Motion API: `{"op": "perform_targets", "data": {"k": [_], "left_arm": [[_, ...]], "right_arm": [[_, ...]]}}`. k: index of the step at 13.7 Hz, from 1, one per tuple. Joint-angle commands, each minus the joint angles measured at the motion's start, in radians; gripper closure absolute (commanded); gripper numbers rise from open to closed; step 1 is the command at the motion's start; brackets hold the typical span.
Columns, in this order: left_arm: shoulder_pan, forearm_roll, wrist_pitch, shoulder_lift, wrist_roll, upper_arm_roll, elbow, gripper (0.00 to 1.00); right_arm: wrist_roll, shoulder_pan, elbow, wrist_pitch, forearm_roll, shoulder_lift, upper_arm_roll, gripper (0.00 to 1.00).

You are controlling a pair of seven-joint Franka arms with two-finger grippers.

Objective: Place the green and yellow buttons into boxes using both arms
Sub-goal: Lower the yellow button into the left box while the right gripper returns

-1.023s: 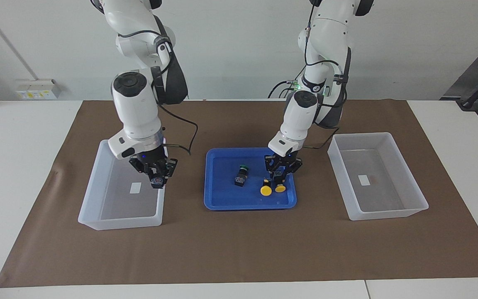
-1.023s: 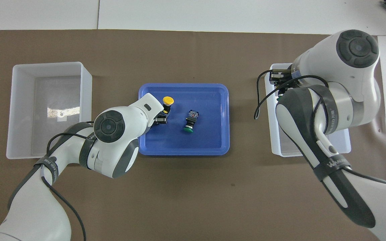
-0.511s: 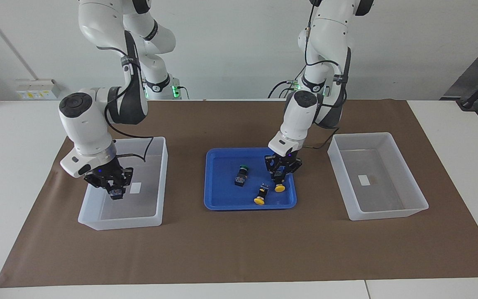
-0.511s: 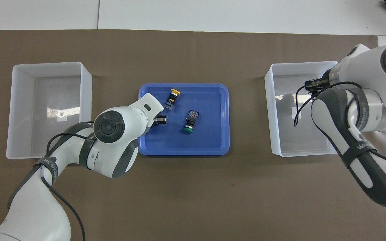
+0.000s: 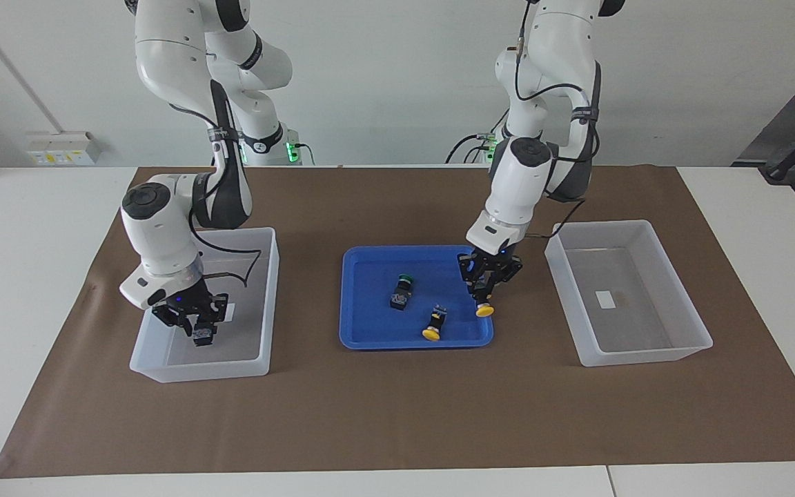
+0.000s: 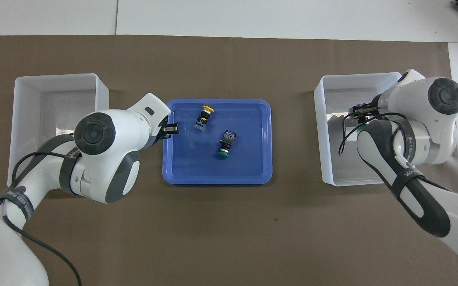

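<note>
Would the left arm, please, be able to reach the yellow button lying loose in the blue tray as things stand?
Probably not at once: the left gripper already holds a yellow button over the blue tray's edge. The loose yellow button lies uncovered close by.

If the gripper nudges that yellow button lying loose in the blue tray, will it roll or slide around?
The loose yellow button lies tipped on its side in the blue tray, so its round cap would probably let it pivot or roll in an arc. Its blocky body likely stops a full roll. The tray floor looks smooth, so it may also skid toward the rim.
</note>
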Motion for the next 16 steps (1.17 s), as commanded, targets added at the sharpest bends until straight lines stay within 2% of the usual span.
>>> {"op": "perform_targets", "data": {"k": [1, 4, 7, 9, 11, 16], "left_arm": [[0.070, 0.017, -0.107, -0.010, 0.022, -0.004, 0.083, 0.80], [0.156, 0.017, -0.156, -0.023, 0.120, -0.004, 0.117, 0.80], [0.258, 0.017, -0.144, -0.027, 0.220, -0.006, 0.113, 0.80], [0.326, 0.011, -0.124, -0.027, 0.336, -0.006, 0.099, 0.82], [0.378, 0.007, -0.084, -0.029, 0.407, -0.007, 0.076, 0.83], [0.403, -0.009, 0.057, 0.006, 0.464, -0.007, 0.018, 0.83]], "right_arm": [[0.010, 0.005, 0.004, -0.020, 0.002, -0.049, 0.013, 0.00], [0.077, 0.005, 0.084, -0.193, 0.004, -0.109, 0.071, 0.00], [0.277, 0.007, 0.153, -0.250, 0.002, -0.104, 0.171, 0.00], [0.468, 0.037, 0.152, -0.232, 0.002, -0.100, 0.249, 0.00], [0.678, 0.161, 0.147, -0.186, 0.001, -0.075, 0.252, 0.00], [0.958, 0.296, 0.125, -0.042, -0.005, 0.018, 0.252, 0.00]]}}
